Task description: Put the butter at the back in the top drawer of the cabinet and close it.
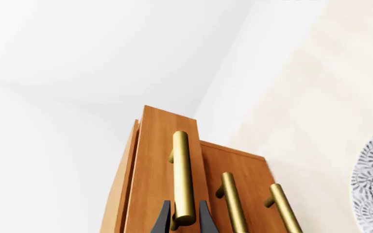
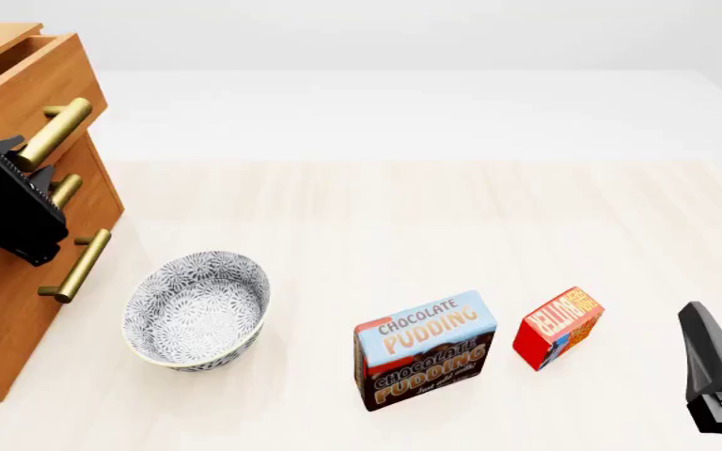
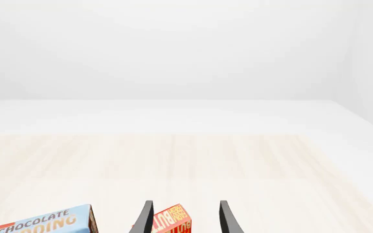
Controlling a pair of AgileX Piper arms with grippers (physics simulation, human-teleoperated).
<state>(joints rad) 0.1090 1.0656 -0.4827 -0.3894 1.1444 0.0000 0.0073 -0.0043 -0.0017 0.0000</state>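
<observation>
The cabinet (image 2: 16, 310) stands at the far left edge of the tabletop (image 2: 462, 207). It is a light-brown, smooth-grained wooden chest with three drawers, each fitted with a brass-gold cylindrical bar handle. The top drawer (image 2: 23, 80) projects toward you beyond the two lower drawer fronts, so it is partly open.

Your left hand (image 1: 184, 219) is at the top drawer's handle (image 1: 182, 174). In the left wrist view its two dark, tapered fingers (image 1: 162, 218) stand one on each side of the bar, close against it. You cannot tell from the pictures whether they press it.

The butter (image 2: 559, 327) lies on the tabletop near you and to the right. It is a small red-and-orange rectangular box with white lettering, set at an angle. Just left of it, and apart from it, the larger blue-and-brown chocolate pudding box (image 2: 425, 350) stands upright. Farther left, near the cabinet, sits a round bowl (image 2: 198, 310) with a fine grey-and-white floral pattern.

Your right hand (image 3: 184, 218) is at the near right, its black fingers (image 3: 228, 218) spread apart. In the right wrist view the butter shows between them, beyond the tips and not gripped.

The tabletop is pale wood grain in the near part and plain white farther back.
</observation>
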